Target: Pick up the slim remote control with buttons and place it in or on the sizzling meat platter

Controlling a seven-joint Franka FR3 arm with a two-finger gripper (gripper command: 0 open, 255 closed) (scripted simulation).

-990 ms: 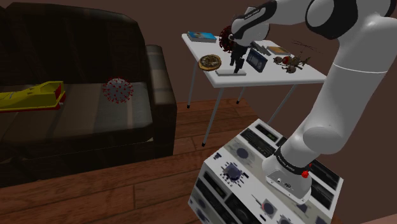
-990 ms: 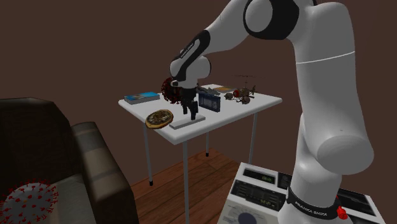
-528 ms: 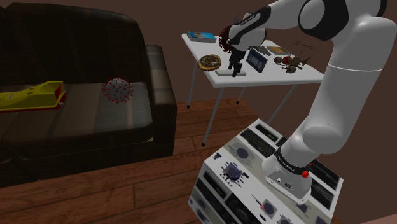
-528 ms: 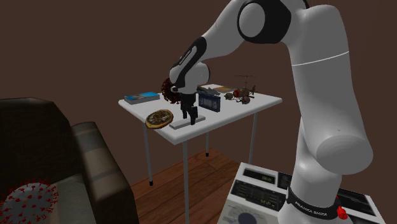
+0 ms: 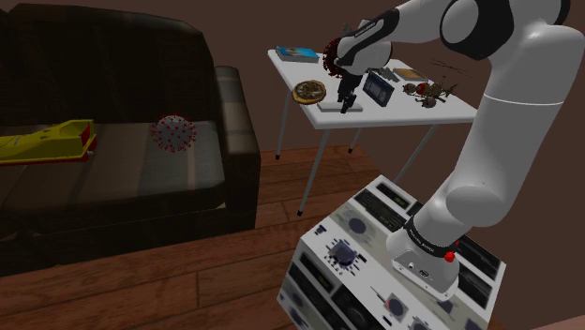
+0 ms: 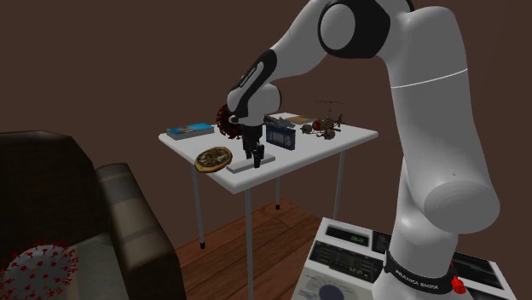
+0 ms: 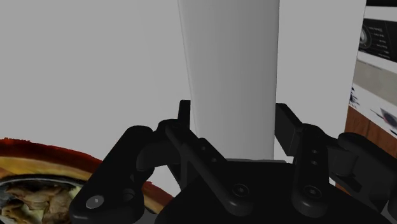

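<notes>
The gripper (image 7: 232,121) is clasping the white remote (image 7: 232,57), narrowly open around it. The remote is lying on the table (image 5: 441,111), just right of the platter (image 5: 309,91). Its smooth sides are risking a slip during lifting.

White arm (image 5: 511,122) (dark joints), black claw (image 5: 346,101)

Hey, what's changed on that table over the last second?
The gripper came down from above the white remote control onto it, and its fingers now clasp the remote's long edges. The remote itself and the meat platter beside it stayed where they were.
</notes>
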